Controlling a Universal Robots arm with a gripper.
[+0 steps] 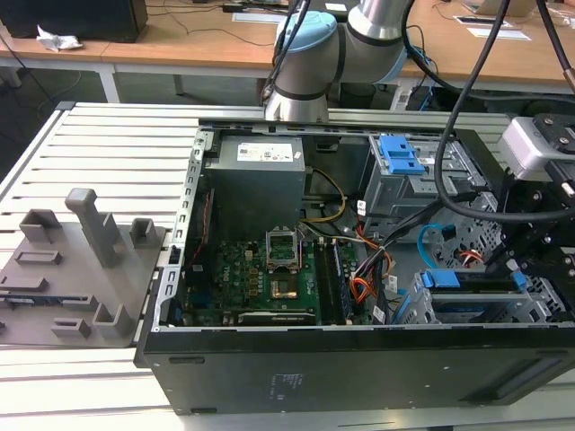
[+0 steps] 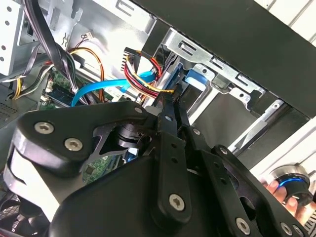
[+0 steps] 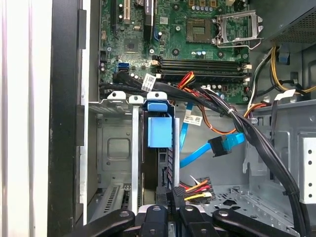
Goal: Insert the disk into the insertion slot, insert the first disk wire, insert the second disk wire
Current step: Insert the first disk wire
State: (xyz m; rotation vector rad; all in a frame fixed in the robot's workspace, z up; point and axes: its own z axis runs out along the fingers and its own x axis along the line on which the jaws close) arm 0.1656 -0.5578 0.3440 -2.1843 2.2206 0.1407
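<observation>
Table (image 1: 108,144): pale slatted metal top, grooves running across exterior view left to right; open black computer case (image 1: 359,368) lying on its side on slats, toward exterior view's right; grey fixture plate (image 1: 63,287) with upright blocks flat on slats at exterior view's left, just beside case; arm base (image 1: 296,103) at far edge behind case.
</observation>
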